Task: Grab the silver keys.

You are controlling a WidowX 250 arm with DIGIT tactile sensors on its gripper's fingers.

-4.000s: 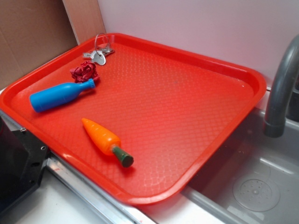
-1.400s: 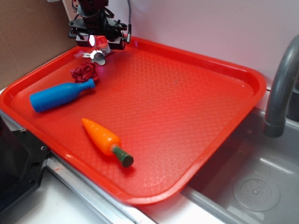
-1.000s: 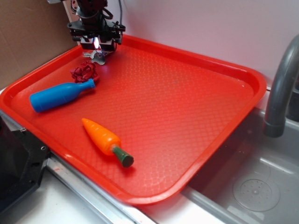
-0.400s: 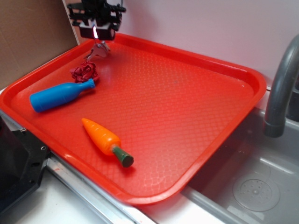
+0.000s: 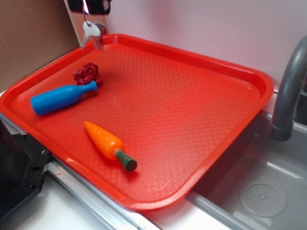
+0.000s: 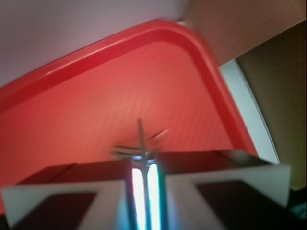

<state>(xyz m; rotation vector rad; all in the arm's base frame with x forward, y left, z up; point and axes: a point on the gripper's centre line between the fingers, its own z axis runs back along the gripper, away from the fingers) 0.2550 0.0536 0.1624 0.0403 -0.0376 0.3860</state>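
The silver keys [image 5: 91, 32] hang in the air above the far left corner of the red tray [image 5: 201, 62], lifted clear of its floor. My gripper [image 5: 89, 9] is at the top edge of the exterior view, shut on the key ring. In the wrist view the keys [image 6: 140, 146] stick out blurred between the two nearly closed fingers, my gripper [image 6: 143, 165] pinching the thin ring, with the tray's corner [image 6: 201, 52] below.
On the tray lie a dark red wrinkly wad [image 5: 87, 73], a blue bottle [image 5: 60, 98] on its side and a toy carrot [image 5: 109, 145]. A grey tap [image 5: 288, 91] and sink [image 5: 261, 194] are at the right. Cardboard [image 5: 29, 38] stands behind left.
The gripper came down over the keys, shut on them, and has risen; the keys have left the tray floor and now dangle higher at the upper left.
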